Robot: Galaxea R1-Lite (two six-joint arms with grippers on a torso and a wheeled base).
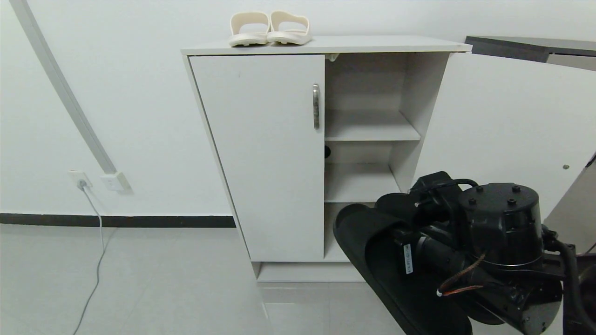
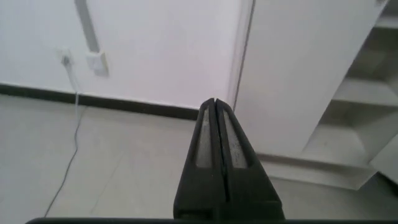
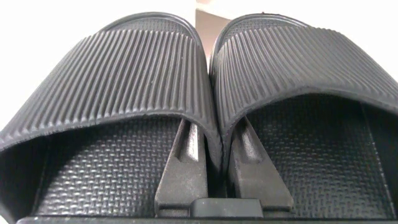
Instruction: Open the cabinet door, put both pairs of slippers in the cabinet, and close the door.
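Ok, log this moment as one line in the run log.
right door open | right end effector shut on black slippers | white slippers on cabinet top | left end effector shut, empty

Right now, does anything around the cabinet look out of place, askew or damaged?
Nothing looks damaged or spilled. The only things not where they belong are the white slippers, sitting side by side on top of the cabinet instead of inside. The black slippers are gripped in the right tool before the open right half.
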